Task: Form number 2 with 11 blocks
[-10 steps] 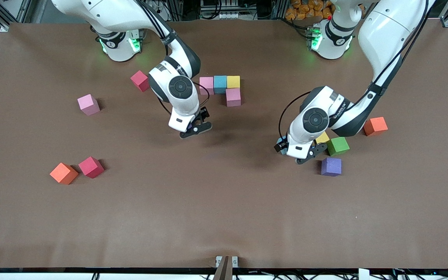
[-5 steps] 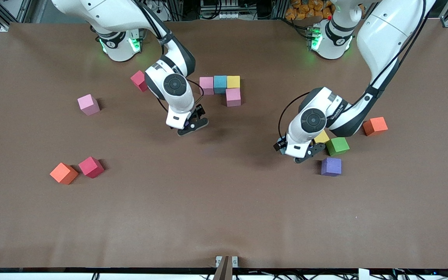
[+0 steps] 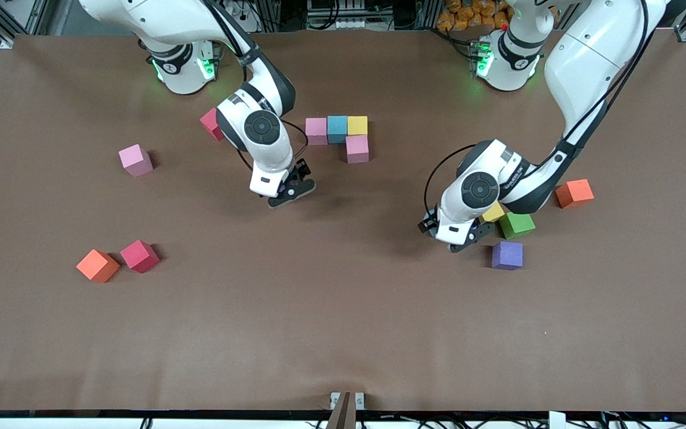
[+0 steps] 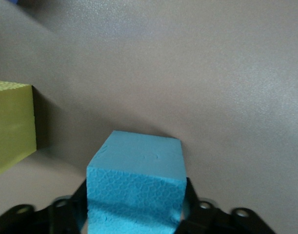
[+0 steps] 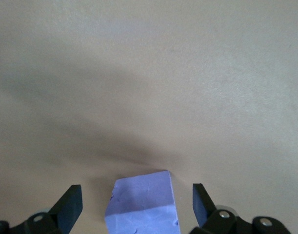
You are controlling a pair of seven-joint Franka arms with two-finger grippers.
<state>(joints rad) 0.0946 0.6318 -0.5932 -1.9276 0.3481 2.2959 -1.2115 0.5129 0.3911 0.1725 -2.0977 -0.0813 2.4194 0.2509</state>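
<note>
My left gripper (image 3: 455, 235) (image 4: 134, 190) is closing on a light blue block (image 4: 135, 187) that rests on the table beside a yellow block (image 3: 493, 211) (image 4: 9, 124). My right gripper (image 3: 288, 192) (image 5: 136, 195) hangs open low over the table. A purple block (image 5: 141, 204) lies between its fingers with a gap on each side. The start of the number 2 is a row of pink (image 3: 316, 131), light blue (image 3: 337, 128) and yellow (image 3: 357, 125) blocks. A second pink block (image 3: 357, 148) sits against the yellow one, nearer the front camera.
Green (image 3: 517, 224), purple (image 3: 507, 254) and orange (image 3: 574, 193) blocks lie around the left gripper. Toward the right arm's end lie a red block (image 3: 212, 122), a pink one (image 3: 136, 159), an orange one (image 3: 97, 265) and another red one (image 3: 139, 255).
The left gripper has begun to close onto the light blue block. The right gripper, still open, has drifted a little toward its arm's base.
</note>
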